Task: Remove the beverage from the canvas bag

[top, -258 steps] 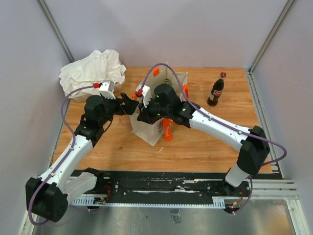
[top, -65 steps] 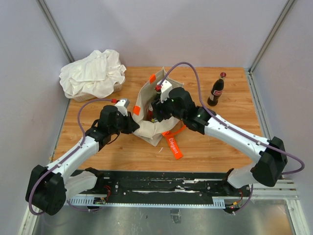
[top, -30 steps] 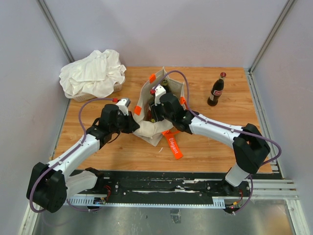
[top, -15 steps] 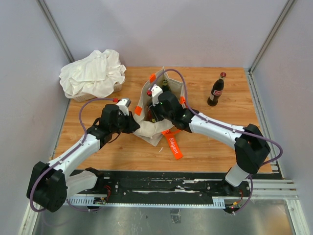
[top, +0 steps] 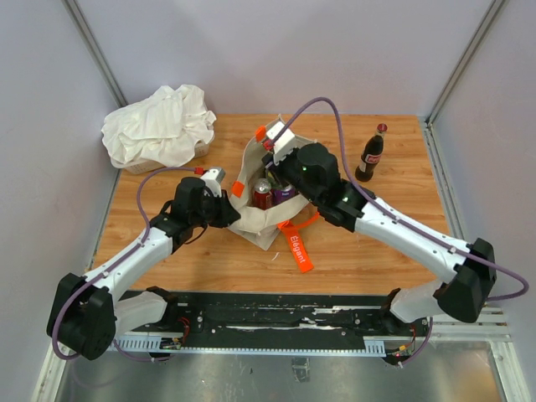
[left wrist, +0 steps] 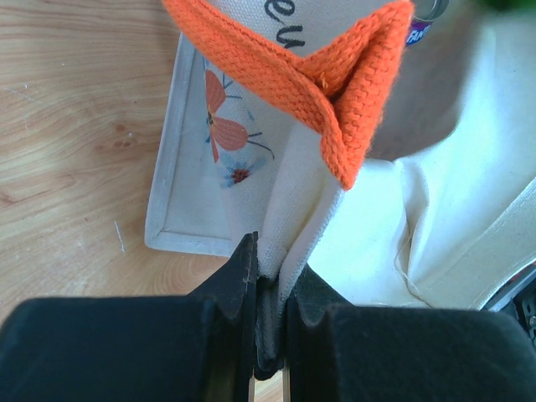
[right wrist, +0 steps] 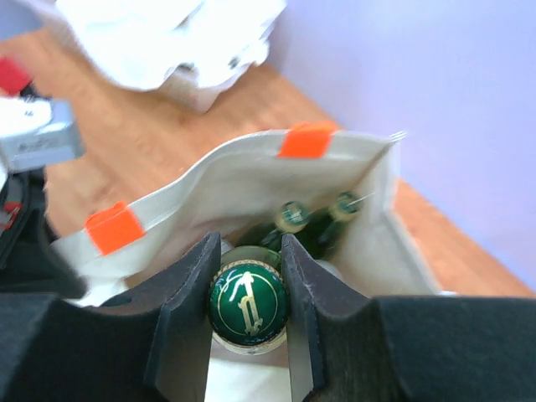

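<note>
the canvas bag (top: 251, 219) stood near the middle of the worktop (top: 377, 243) with its mouth open upward. the left jaws were closed on a fold of the bag's left rim, just below an orange handle (left wrist: 335, 67), with the cloth pinched flat between them. a printed flower (left wrist: 219, 126) showed on the bag's side next to that grip. the right jaws hung over the bag's open mouth and were closed on the top of a green-capped bottle (right wrist: 249, 306), one finger on either side of the cap. the bottle's body was hidden below the cap, so i could not tell how far it sat inside the bag. deeper in the bag, toward its far side, two more green bottle tops (right wrist: 293, 215) stood side by side. from above, a red can (top: 262, 194) and a purple can (top: 282, 193) showed inside the bag, just beside each other. the orange strap tag (top: 296, 249) lay on the worktop at the bag's near right side. a cola bottle (top: 371, 154) stood upright well to the right of the bag. a white cloth heap (top: 159, 126) sat at the far left corner.
</note>
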Robot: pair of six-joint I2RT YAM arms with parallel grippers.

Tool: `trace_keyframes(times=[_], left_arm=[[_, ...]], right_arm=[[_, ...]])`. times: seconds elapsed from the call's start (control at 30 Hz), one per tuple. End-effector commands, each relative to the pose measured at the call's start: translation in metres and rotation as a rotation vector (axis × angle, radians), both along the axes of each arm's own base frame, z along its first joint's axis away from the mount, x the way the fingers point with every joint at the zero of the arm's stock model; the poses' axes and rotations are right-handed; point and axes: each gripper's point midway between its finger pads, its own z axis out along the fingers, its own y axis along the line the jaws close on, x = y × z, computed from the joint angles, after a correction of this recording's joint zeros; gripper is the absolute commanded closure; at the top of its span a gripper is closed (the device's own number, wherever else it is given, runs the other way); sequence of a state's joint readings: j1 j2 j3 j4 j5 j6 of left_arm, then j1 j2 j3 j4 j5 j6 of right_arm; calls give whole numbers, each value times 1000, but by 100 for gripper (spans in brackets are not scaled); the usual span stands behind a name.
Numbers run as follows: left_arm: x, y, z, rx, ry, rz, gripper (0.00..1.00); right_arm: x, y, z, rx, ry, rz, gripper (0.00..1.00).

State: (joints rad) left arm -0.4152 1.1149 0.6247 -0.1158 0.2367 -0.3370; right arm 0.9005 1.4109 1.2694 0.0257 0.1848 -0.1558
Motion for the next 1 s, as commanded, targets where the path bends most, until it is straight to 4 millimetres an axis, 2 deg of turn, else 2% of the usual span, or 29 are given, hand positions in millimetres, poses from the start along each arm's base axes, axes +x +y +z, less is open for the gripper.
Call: trace_keyframes(times=[0.0, 0.07, 0.13, 0.2, 0.3, 0.47, 0.63, 0.83, 0.97], left_arm=[[-17, 12, -34, 101, 102, -3, 99], [-16, 13, -33, 105, 99, -1, 100], [-16, 13, -33, 108, 98, -1, 99], [-16, 13, -33, 107, 97, -2, 100], [-16, 13, -33, 109, 97, -4, 100], [-16, 13, -35, 113, 102, -6, 100], [-16, 12, -35, 111, 102, -7, 100], [-15, 11, -35, 108, 102, -9, 100], [-14, 12, -36, 112, 104, -7, 100]], right_arm=[[2, -59, 159, 206, -392, -195, 99], [-1, -79, 174, 207, -434, -257, 99], [-2, -104, 180, 200, -463, -355, 99], [-1, -130, 179, 187, -484, -452, 99], [3, -166, 167, 187, -465, -558, 99], [6, -234, 134, 196, -416, -752, 99], [10, -288, 99, 233, -358, -893, 99], [27, -329, 46, 295, -258, -979, 99], [43, -338, 17, 341, -212, -967, 99]])
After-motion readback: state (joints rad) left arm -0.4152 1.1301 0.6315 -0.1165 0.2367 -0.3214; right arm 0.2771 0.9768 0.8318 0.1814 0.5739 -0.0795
